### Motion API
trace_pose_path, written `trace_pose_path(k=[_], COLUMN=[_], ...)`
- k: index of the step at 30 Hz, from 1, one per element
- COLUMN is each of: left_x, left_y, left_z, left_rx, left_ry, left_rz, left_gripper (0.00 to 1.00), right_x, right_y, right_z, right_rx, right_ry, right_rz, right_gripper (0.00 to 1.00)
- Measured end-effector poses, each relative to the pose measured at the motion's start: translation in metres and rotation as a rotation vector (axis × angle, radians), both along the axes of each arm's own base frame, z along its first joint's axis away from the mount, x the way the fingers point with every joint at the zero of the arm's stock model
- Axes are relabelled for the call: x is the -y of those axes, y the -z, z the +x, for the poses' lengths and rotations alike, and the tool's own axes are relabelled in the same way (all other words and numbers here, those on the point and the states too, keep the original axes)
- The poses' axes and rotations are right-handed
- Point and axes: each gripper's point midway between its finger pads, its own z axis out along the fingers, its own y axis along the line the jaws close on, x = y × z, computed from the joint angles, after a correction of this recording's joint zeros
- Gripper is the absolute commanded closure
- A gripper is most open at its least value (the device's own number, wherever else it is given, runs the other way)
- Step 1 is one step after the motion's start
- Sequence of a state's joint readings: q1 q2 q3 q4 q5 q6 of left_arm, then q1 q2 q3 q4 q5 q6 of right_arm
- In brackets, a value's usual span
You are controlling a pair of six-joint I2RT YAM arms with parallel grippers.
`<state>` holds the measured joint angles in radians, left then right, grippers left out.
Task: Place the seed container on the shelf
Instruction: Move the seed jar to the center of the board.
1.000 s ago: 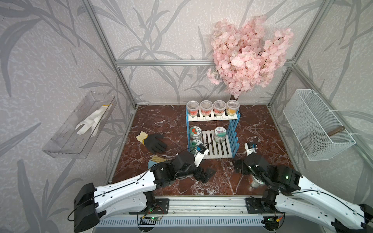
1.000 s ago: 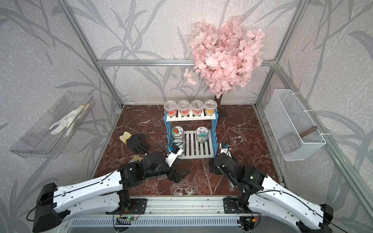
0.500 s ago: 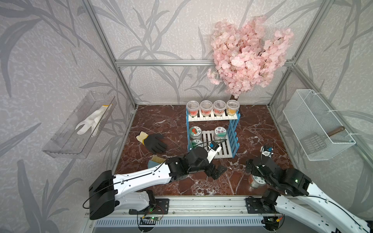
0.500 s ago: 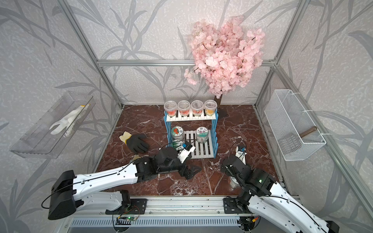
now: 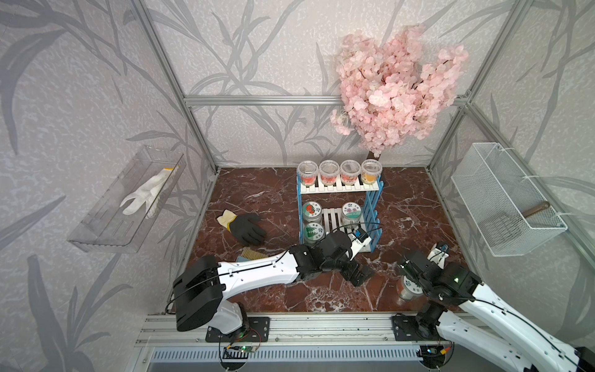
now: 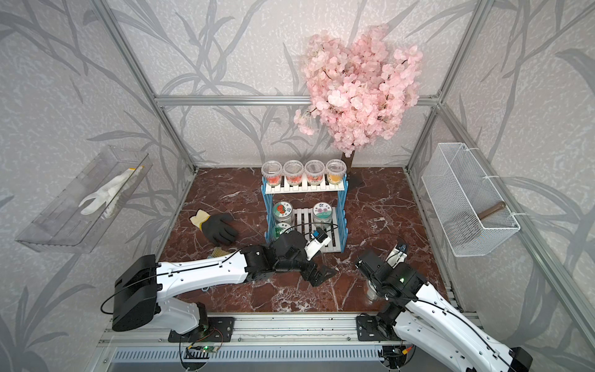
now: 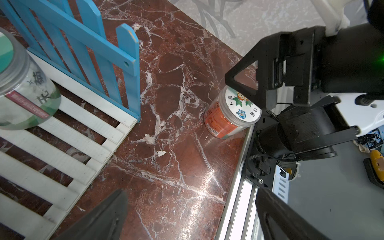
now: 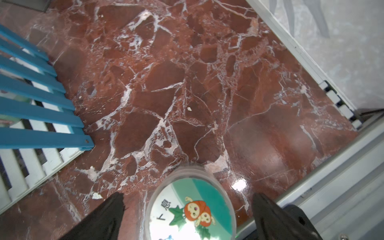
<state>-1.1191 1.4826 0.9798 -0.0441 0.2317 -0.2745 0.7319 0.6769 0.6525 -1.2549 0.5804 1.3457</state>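
The seed container (image 7: 230, 116), a clear jar with an orange label and a cartoon lid, stands upright on the marble floor near the front right edge, apart from the shelf (image 5: 373, 209). It also shows half-hidden under the right arm in a top view as the seed container (image 5: 408, 290). My right gripper (image 8: 188, 199) hovers open over it, the lid (image 8: 191, 209) lying between the spread fingers without visible contact. My left gripper (image 7: 191, 197) is open and empty above bare floor just in front of the shelf (image 7: 124, 52), left of the container; in a top view the left gripper (image 5: 357, 275) points right.
Several clear cups (image 5: 339, 172) fill the shelf's upper board and three lidded jars (image 5: 311, 209) stand on the lower one. A black glove (image 5: 248, 227) and a brush (image 5: 252, 254) lie left. A clear wall tray (image 5: 128, 199), wire basket (image 5: 505, 206) and pink blossom tree (image 5: 396, 93) border the floor.
The left arm has swung right across the front of the shelf. The right arm has pulled back toward the front right, over the seed container. Both grippers stayed open.
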Motion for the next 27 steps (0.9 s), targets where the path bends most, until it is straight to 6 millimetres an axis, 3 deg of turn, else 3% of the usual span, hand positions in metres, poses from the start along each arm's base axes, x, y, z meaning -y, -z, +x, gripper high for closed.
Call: trace_pose_path(k=[8, 23, 27], left_x=[0.0, 0.004, 0.003], left_y=[0.0, 0.003, 0.004], left_z=[-0.001, -0.002, 0.0], left_rx=[0.016, 0.006, 0.006], left_ry=[0.019, 0.036, 0.022], left_rz=[0.003, 0.0, 0.003], left_gripper=[0.0, 0.0, 0.0], right_x=[-0.002, -0.026, -0.031], right_y=[0.019, 0.045, 0.05], right_z=[-0.008, -0.002, -0.003], right_rx=[-0.055, -0.164, -0.189], right_ry=[0.017, -0.121, -0.166], right_rz=[0.015, 0.009, 0.012], right_gripper=[0.01, 0.01, 0.09])
